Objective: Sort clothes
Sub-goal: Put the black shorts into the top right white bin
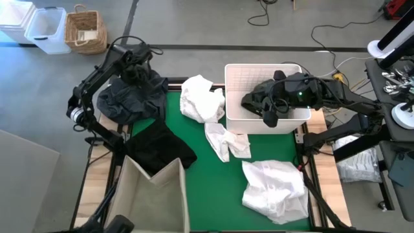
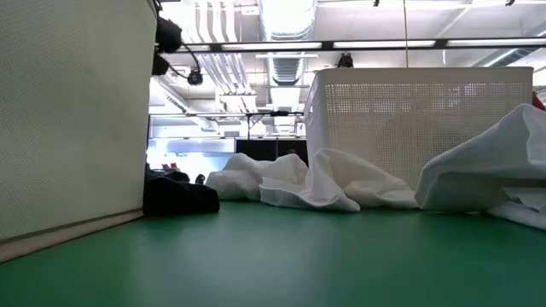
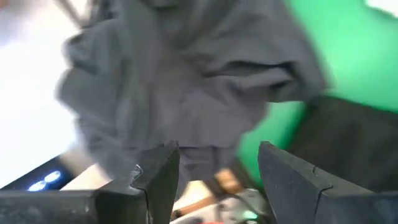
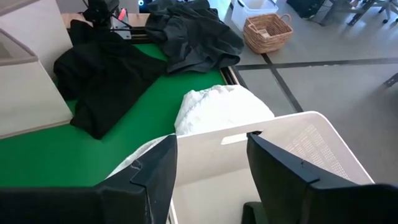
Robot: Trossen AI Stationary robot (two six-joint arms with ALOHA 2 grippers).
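- Sorting still half done: several clothes lie loose on the green tabletop (image 1: pixel 213 188), none visibly in the white basket (image 1: pixel 259 123) yet, bin looks empty.
- Left hand (image 1: pixel 134 70) hangs over the far-left corner, right above the dark grey garment (image 1: pixel 129 97); its wrist view shows the fingers parted with nothing between them, fabric filling the view beyond.
- Grey garment sits bunched, half off the tabletop edge, touching the black garment (image 1: pixel 158 145) that lies just beside the beige bin (image 1: pixel 178 178).
- Right hand (image 1: pixel 270 116) is over the basket, fingers spread and empty; its wrist view looks across the basket rim toward the dark pile.
- White garments: one (image 1: pixel 202 97) bunched against the basket's left wall, one (image 1: pixel 226 141) small piece at the basket's near-left corner, one (image 1: pixel 275 188) big heap near the front right.
- Key relation: the grey garment is directly under the left hand, well apart from the right one, so the left arm looks like the one to grab it; a straight drop should do.
- Grey heap has no clear long axis, just a rumpled mound; any fold near the top would serve as a pinch point.
- Whites sit closer to the right hand, the bunched one nearest.
- Risk, my guess: the grey piece overhanging the edge could slide off if nudged instead of pinched.
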